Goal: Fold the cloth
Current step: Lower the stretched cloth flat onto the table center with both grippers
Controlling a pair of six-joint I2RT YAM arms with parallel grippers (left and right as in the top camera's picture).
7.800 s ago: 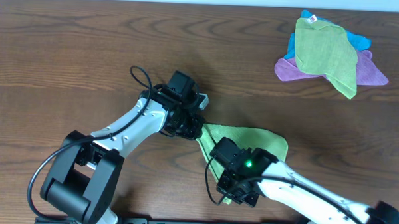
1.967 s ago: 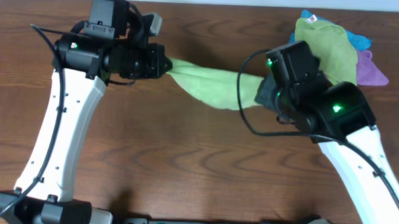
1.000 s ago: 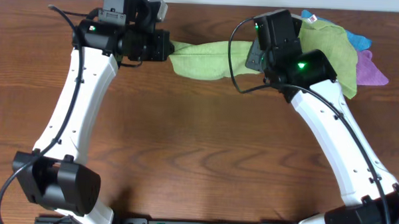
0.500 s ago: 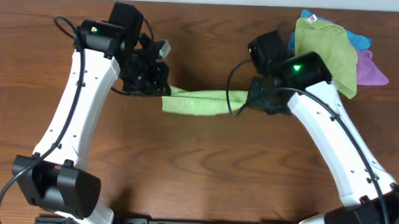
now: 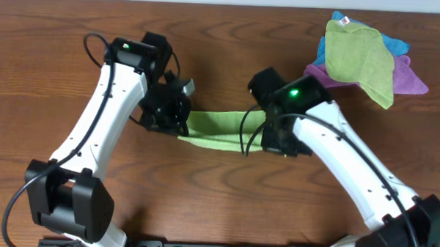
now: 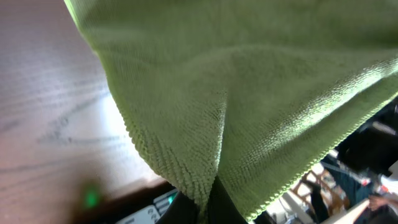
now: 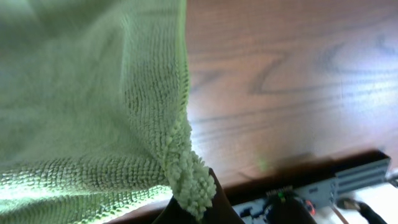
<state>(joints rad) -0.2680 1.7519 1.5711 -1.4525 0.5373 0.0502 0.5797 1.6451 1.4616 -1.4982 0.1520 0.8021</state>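
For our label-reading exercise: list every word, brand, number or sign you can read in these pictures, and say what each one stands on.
No text can be read anywhere.
Small tag on the olive-green cloth at the far right: too small to read.
The lime-green cloth and the table: no lettering visible.

1 cloth (image 5: 216, 128): plain light lime green.
Table (image 5: 217, 204): dark brown, wood-grain streaks.
Heap: olive-green cloth (image 5: 358, 62), purple cloth (image 5: 411, 80), blue cloth (image 5: 397, 46).
Left arm (image 5: 102, 123), right arm (image 5: 350, 170): white, black joints.
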